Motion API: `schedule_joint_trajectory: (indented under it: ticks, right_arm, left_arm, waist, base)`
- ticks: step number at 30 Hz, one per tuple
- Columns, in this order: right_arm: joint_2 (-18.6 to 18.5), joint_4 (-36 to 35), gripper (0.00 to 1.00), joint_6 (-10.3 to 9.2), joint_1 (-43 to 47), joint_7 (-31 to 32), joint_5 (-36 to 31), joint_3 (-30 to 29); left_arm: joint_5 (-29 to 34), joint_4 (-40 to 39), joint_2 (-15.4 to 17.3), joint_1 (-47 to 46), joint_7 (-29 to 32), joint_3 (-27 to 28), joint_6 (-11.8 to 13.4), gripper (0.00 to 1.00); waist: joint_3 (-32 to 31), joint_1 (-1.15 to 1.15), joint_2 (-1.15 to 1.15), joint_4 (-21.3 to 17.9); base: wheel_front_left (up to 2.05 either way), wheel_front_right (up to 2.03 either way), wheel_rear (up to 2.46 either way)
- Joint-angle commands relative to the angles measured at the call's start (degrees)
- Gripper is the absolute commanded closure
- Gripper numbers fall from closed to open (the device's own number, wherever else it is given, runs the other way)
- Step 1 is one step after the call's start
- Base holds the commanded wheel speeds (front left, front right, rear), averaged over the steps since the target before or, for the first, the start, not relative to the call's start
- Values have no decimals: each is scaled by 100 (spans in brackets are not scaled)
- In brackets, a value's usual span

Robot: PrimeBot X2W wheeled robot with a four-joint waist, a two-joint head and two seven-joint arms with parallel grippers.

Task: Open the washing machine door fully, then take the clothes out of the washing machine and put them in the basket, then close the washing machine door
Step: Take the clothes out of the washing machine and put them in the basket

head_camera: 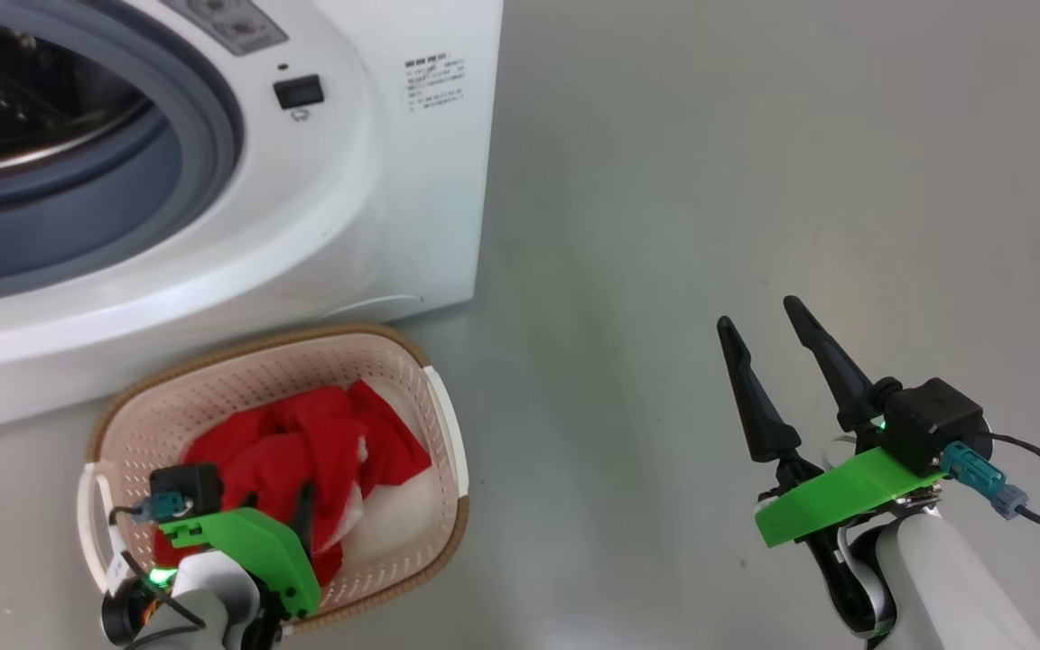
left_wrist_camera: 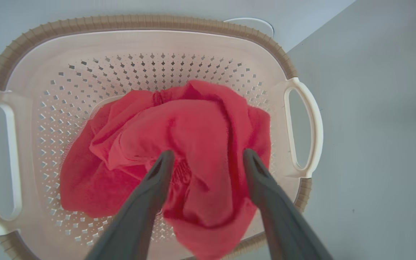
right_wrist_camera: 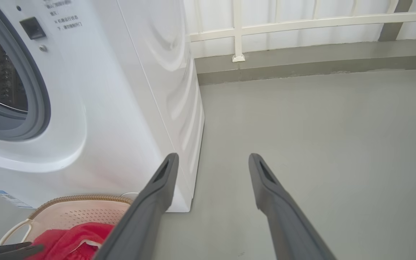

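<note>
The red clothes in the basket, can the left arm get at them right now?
Probably yes: the left arm hangs over the basket, jaws open right above the clothes, nothing between.

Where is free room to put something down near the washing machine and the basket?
The widest bare patch is the floor right of the washing machine and basket, around the open right gripper. The basket is crowded: the clothes cover its middle, with the fingers of the left gripper over them.

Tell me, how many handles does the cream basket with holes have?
2. One white loop handle on the cream perforated plastic basket is at the left wrist view's right side, the other at its left.
</note>
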Motion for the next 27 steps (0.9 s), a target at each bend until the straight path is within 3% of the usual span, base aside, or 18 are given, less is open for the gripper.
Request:
schedule_joint_trajectory:
  ticks: [1,14,27]
  right_arm:
    - [5,-95,0,35,46,-37,-14,114]
    - [5,-36,0,35,261,-37,-225,26]
    - [5,-143,0,35,589,-37,-393,-248]
  left_arm:
    - [-52,-28,158,29,-159,61,-31,0]
    - [-157,-448,83,345,-625,-70,-32,0]
    - [588,-2997,247,1474,-633,782,23,0]
  waist:
    - [-179,0,0,80]
    - [-988,0,0,548]
    - [-1750,0,0,720]
  base:
    - [0,0,0]
    - [0,0,0]
    - [0,0,0]
